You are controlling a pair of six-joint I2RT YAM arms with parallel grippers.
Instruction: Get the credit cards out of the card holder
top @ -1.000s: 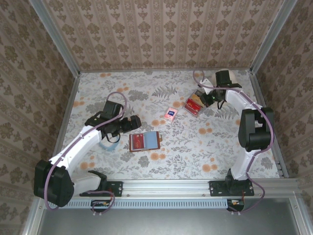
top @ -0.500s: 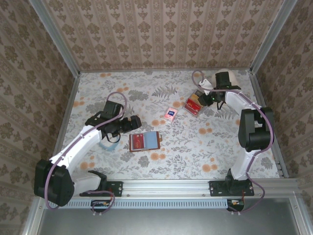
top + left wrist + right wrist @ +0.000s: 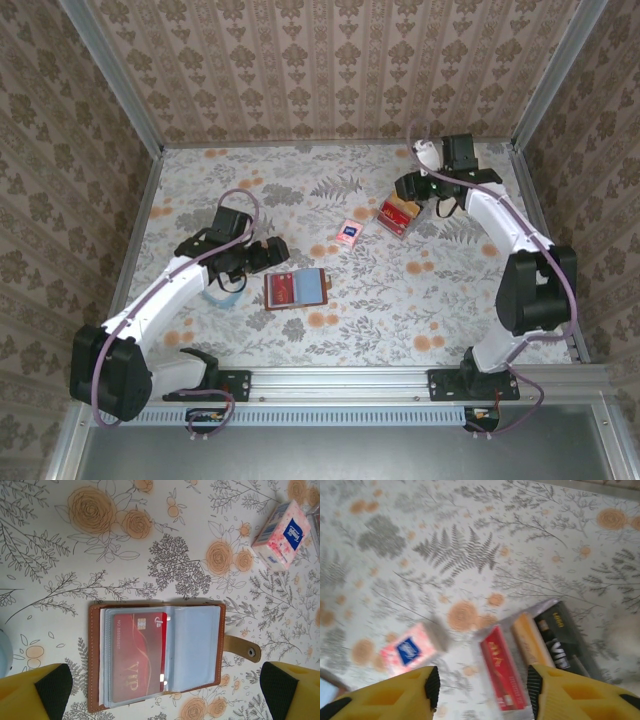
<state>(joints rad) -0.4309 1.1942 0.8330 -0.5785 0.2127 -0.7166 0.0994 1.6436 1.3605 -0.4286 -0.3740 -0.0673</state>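
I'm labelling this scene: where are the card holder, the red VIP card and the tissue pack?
card holder (image 3: 195,645), left wrist view, empty clear sleeve
red VIP card (image 3: 137,655), left wrist view, card face middle
tissue pack (image 3: 281,535), left wrist view, top face

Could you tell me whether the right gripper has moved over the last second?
Yes. The right gripper has drawn back toward the far wall, away from the loose cards, which lie where they were.
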